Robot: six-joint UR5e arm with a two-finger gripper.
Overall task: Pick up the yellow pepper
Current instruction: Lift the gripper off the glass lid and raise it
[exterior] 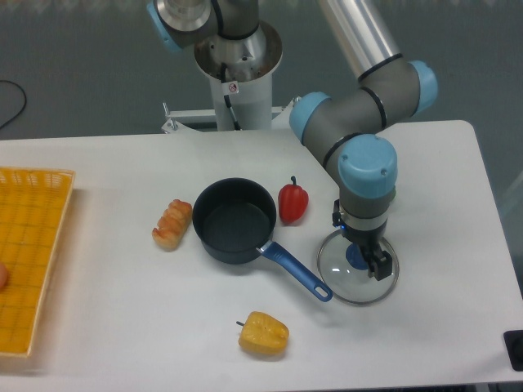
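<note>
We see the yellow pepper (pixel 264 334) lying on its side near the front of the white surface (pixel 122 310), untouched, well apart from the gripper (pixel 369 258), which hangs over the glass lid (pixel 358 278); we can't tell whether its fingers are apart or together

White table (pixel 122 327), grey-blue floor (pixel 82 49) behind.
</note>
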